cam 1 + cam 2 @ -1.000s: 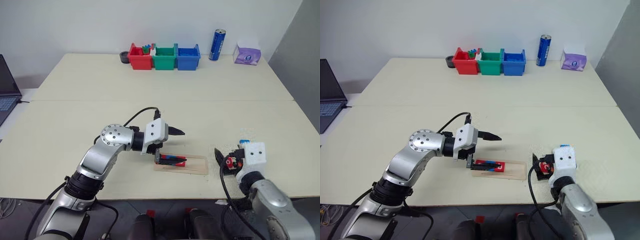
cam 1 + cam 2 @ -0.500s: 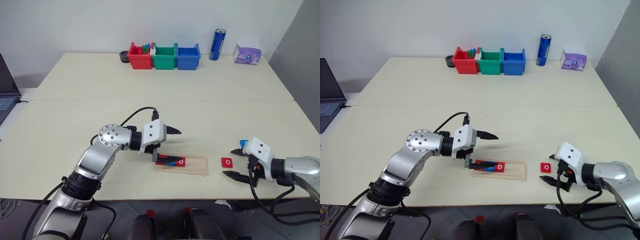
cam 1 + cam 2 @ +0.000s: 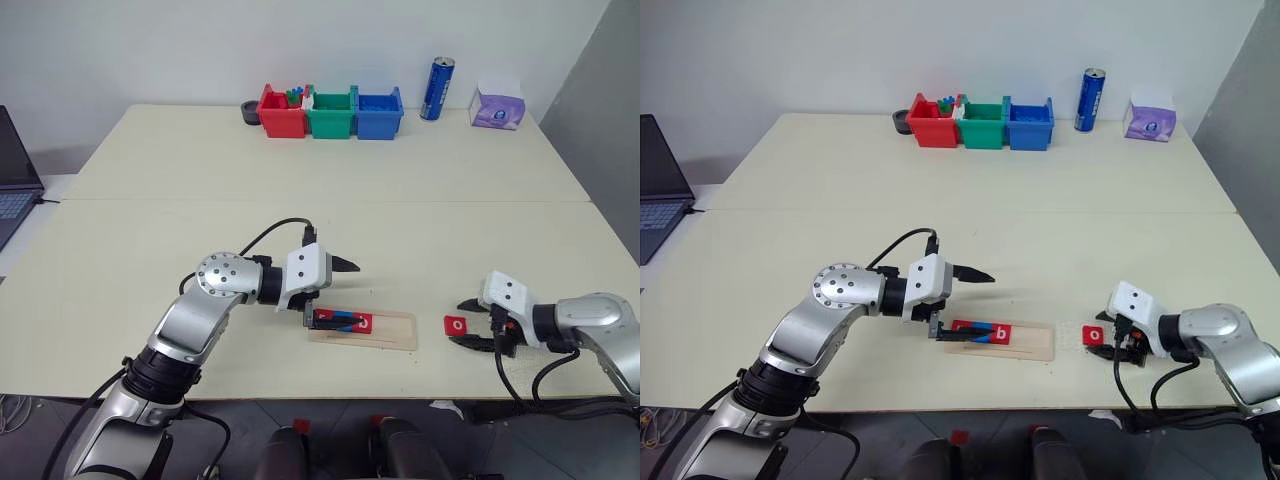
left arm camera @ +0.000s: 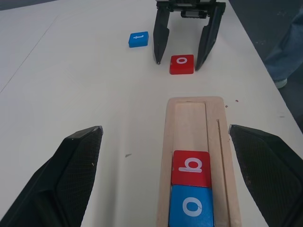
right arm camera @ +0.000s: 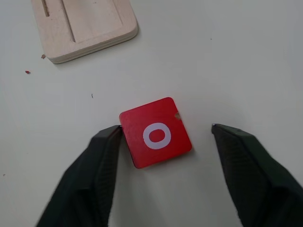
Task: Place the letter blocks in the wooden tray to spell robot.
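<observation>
My left pincer (image 3: 327, 292) hangs wide apart over the left end of the wooden tray (image 3: 395, 331), where a blue o tile (image 4: 191, 207) and a red b tile (image 4: 191, 168) sit. Right of the tray, my right pincer (image 5: 163, 177) straddles the red o tile (image 5: 155, 132), one finger (image 5: 97, 175) touching, not yet clamped. The blue t tile (image 4: 138, 39) lies farther off.

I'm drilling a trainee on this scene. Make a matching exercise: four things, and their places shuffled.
Things:
1. red o block
2. red b block
3. blue t block
4. soda can

Places:
A. in the wooden tray
B. at the table's far edge
C. between the right hand's fingers
D. on the table, beyond the right hand

Pairs: 1-C, 2-A, 3-D, 4-B
</observation>
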